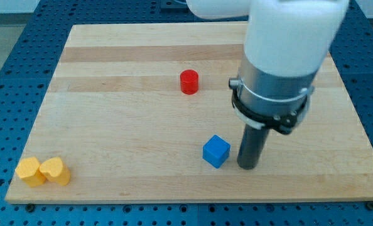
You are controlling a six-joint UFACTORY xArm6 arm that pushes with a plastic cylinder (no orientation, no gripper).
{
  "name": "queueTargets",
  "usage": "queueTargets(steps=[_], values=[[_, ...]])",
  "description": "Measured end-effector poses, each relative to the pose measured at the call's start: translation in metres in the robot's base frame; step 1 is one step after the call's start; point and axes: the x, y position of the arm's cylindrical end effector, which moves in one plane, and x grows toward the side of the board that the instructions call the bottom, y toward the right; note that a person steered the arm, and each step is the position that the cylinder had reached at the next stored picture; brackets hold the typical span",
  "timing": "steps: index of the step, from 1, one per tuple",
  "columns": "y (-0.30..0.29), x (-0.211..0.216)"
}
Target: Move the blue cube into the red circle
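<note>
A blue cube (216,151) sits on the wooden board (124,125) at the lower middle of the view. A red circle, a short red cylinder (189,82), stands above it toward the view's top, a fair gap away. My tip (247,166) is on the board just to the right of the blue cube, with a narrow gap between them. The rod rises into the arm's grey and white body (281,56), which hides part of the board's right side.
Two yellow blocks lie together at the board's lower left corner: a yellow hexagon-like block (30,171) and a yellow heart-shaped block (55,171). The board's bottom edge runs close below the blue cube and my tip.
</note>
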Motion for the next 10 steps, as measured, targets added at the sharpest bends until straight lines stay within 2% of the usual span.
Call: queueTargets(steps=[1,2,3,4,5,6,8,9,10], values=[[-0.017,-0.016],[-0.019,-0.012],[-0.009,-0.001],[0.007,0.028],[0.006,0.051],[-0.018,0.049],[-0.062,-0.006],[-0.072,-0.022],[-0.075,-0.059]])
